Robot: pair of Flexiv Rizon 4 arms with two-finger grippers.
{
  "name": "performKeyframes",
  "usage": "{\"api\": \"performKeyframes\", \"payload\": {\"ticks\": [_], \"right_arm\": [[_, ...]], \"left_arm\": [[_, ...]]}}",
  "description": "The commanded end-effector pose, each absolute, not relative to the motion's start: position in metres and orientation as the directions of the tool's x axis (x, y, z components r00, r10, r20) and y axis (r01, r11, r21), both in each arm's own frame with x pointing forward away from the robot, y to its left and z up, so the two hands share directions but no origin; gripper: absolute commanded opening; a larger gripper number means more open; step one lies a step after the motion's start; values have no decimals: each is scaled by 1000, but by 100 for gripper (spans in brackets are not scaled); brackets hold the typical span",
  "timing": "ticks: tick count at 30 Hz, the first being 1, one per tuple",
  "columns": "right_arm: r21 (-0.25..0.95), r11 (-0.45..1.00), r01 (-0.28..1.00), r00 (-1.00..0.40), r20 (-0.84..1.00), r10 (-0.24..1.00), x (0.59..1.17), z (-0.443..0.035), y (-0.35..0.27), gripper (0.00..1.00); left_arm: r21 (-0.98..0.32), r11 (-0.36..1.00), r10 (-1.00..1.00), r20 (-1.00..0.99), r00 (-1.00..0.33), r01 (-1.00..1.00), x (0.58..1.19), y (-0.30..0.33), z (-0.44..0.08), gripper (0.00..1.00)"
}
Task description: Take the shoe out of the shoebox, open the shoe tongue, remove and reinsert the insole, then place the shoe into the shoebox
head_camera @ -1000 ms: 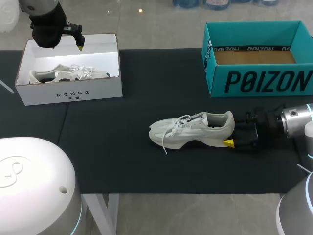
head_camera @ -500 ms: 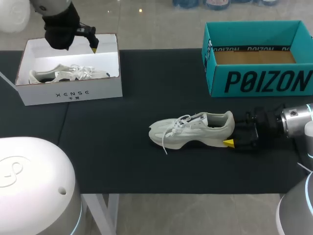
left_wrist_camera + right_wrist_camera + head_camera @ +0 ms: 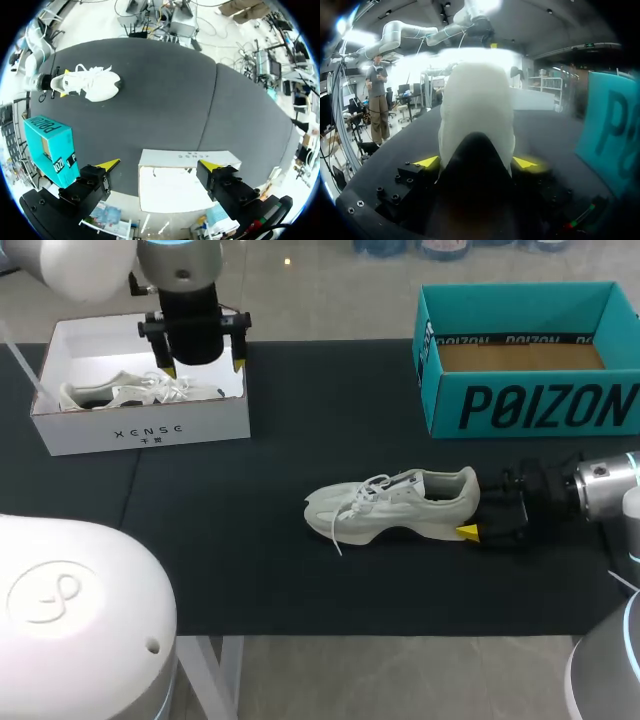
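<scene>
the shoe [image 3: 400, 505] is laid on its sole in the middle of the counter [image 3: 250, 575], heel clamped between the right jaws, seemingly so that it is steadied for the tongue and insole work. the left jaws are held apart over the white box [image 3: 90, 435] at the far left corner, where a second shoe [image 3: 110, 392] lies.

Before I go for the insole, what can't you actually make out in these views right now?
Insole of the loose shoe: head view, too small, inside the collar; right wrist view, the heel blocks it.
In the white box, the second shoe: head view, left gripper covers part; left wrist view, glare washes the inside out.
</scene>
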State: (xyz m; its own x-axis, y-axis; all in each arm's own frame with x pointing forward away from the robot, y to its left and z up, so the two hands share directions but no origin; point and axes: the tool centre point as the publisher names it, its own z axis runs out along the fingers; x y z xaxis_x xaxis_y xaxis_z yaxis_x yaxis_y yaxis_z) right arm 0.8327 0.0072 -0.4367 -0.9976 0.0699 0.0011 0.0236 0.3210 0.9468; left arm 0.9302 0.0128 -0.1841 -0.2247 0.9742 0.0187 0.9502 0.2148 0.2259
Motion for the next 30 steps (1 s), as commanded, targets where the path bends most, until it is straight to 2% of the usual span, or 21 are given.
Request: {"api": "performKeyframes", "payload": {"ticks": [1,19,23,25,29,30], "right_arm": [[946,323,24,-998,2,69,832,-445,12,0],[946,323,24,-998,2,69,832,-445,12,0],[946,323,24,-998,2,69,832,-445,12,0],[946,323,24,-998,2,69,832,-445,12,0],[946,323,24,-998,2,69,832,-445,12,0],[946,323,24,-998,2,69,832,-445,12,0]], "left_arm": [[219,218,967,85,-241,951,936,7,-182,100],[219,218,967,85,-241,951,936,7,-182,100],[281,424,894,22,-448,861,905,-34,-199,100],[219,572,817,-62,-574,791,892,-54,-206,100],[178,748,663,-132,-737,640,863,-86,-223,100],[126,797,604,-152,-783,591,859,-90,-225,100]]}}
